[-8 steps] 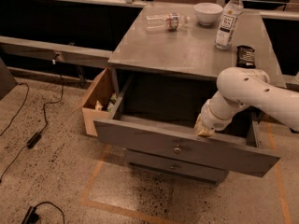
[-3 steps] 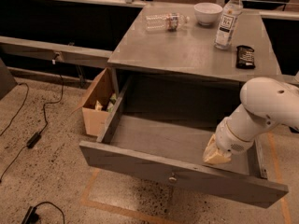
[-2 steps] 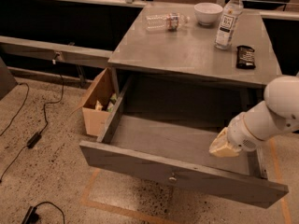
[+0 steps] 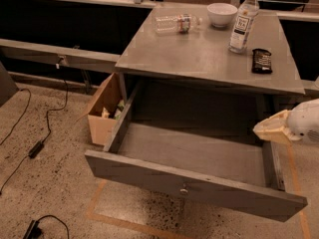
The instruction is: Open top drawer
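The top drawer (image 4: 199,182) stands pulled far out from under the grey tabletop (image 4: 199,59). Its wide front panel faces the camera, and the long grey bottom of its tray is in plain view. A small round metal knob (image 4: 184,189) sits at the centre of the front panel.

The gripper (image 4: 262,129) comes in from the right edge of the view, carried by a rounded white arm segment (image 4: 308,123). It sits over the drawer's right side wall, towards the back, and points left across the tray. The fingers lie together as one pale wedge with no gap showing and nothing held between them. Whether the wedge touches the side wall cannot be told.

On the tabletop, a clear plastic bottle (image 4: 177,23) lies on its side near the far edge. A white bowl (image 4: 222,14) sits just to its right. A second bottle (image 4: 243,21) with a white cap stands upright near the bowl, and a dark flat packet (image 4: 261,60) lies in front of it, close to the right edge.

Left of the drawer, an open cardboard box (image 4: 102,116) sits on the speckled floor, close against the drawer's left side. Black cables (image 4: 45,133) trail across the floor farther left. Orange tape lines (image 4: 99,203) mark the floor below the drawer front.
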`<act>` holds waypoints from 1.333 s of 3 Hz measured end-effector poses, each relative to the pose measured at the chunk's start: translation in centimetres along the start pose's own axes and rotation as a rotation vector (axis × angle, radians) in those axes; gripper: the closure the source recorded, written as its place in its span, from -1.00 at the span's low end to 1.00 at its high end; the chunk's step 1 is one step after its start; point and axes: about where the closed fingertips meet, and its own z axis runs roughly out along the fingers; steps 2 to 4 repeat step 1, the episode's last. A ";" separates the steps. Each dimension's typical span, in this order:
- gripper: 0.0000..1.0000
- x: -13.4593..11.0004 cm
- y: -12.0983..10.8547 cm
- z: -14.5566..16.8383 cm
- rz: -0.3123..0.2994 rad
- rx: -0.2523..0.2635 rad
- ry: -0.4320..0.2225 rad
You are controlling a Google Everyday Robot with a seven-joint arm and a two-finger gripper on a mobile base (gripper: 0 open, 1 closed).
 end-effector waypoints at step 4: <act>0.63 -0.8 -0.3 -0.7 0.013 0.010 -0.030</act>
